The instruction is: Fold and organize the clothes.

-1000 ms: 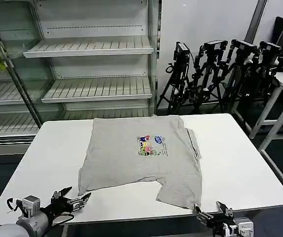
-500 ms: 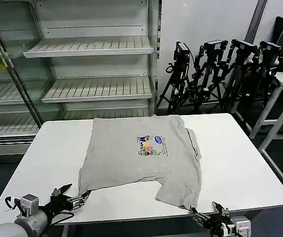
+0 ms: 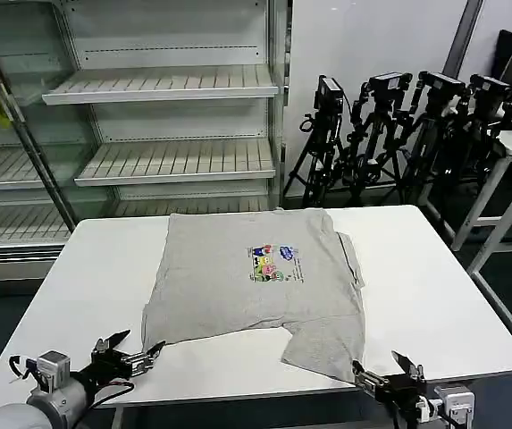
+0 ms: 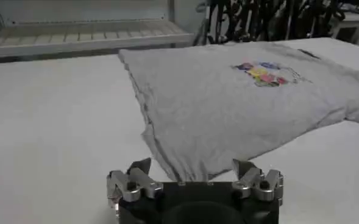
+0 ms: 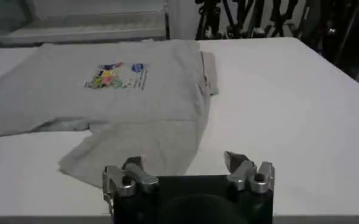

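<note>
— What can't be read here?

— The chest print (image 3: 274, 264) on the T-shirt (image 3: 256, 286): its lettering is too small to make out.

— And around each pincer?

— Behind the right pincer (image 5: 188, 167), the arm is cut off by the frame edge; its mount hides the bench (image 5: 277, 109) edge nearest it. The left pincer (image 4: 194, 173) mount hides the bench edge beneath it.
</note>
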You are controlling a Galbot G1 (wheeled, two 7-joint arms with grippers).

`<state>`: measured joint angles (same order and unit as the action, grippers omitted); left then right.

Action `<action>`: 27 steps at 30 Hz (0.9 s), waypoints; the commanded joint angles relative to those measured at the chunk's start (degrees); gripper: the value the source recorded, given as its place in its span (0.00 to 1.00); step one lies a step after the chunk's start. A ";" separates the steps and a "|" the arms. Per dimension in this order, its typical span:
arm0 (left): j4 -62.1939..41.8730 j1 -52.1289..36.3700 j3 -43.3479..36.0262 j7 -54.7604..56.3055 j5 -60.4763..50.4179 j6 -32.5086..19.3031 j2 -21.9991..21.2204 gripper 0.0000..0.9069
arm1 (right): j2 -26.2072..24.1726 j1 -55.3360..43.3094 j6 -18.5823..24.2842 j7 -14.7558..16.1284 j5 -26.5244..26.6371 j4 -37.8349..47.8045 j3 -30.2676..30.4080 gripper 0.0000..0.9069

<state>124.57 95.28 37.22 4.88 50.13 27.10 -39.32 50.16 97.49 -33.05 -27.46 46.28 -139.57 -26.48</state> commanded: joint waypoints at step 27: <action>-2.76 -1.87 -4.02 -1.59 -1.52 -1.16 -1.30 0.16 | 0.28 -1.60 0.35 1.52 -4.53 4.94 7.94 0.44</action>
<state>121.97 93.44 33.87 3.61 48.94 26.03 -40.20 50.38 95.97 -32.50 -26.09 41.96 -135.30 -19.47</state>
